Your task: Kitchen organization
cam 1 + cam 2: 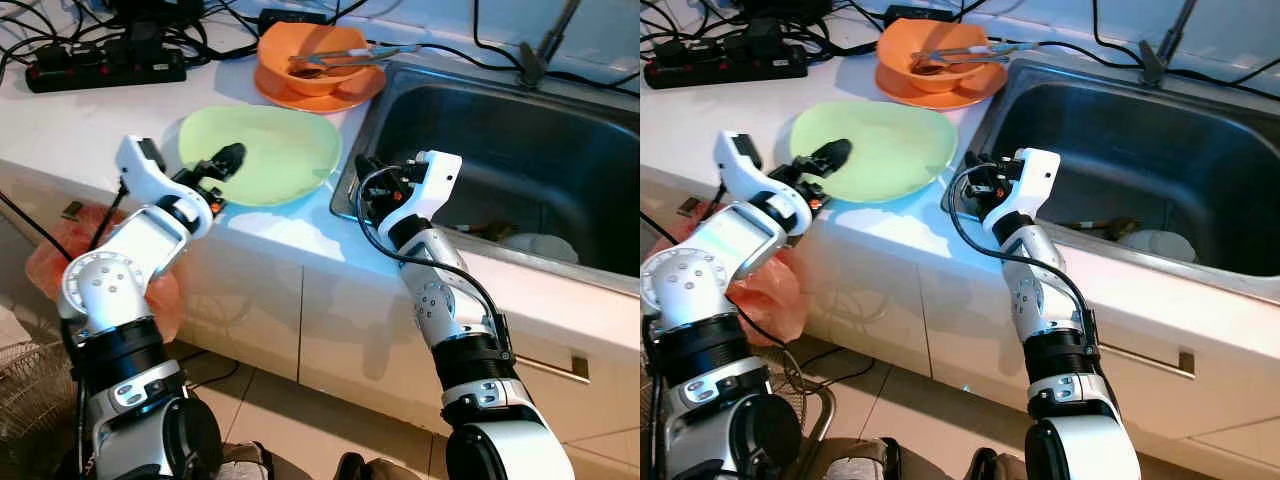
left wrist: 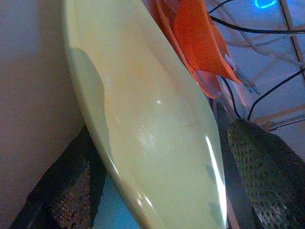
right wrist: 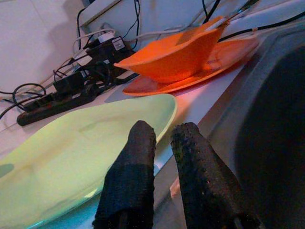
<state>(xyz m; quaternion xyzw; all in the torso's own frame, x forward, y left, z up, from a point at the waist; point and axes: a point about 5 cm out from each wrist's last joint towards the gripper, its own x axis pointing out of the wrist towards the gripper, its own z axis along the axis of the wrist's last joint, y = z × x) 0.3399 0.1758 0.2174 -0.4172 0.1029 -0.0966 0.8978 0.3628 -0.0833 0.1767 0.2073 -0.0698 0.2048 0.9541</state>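
Left eye view, sink (image 1: 560,120): steel basin, right of counter.
Green plate (image 1: 270,150): pale, glossy, shallow, beside sink rim.
Left gripper (image 1: 222,163): fingers straddling plate's near edge.
Right gripper (image 3: 162,157): slightly parted, empty, at sink rim.

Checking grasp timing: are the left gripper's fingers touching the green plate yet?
Cannot tell. In the left wrist view the fingers straddle the green plate's rim, one on each side, but neither contact nor a gap shows plainly.
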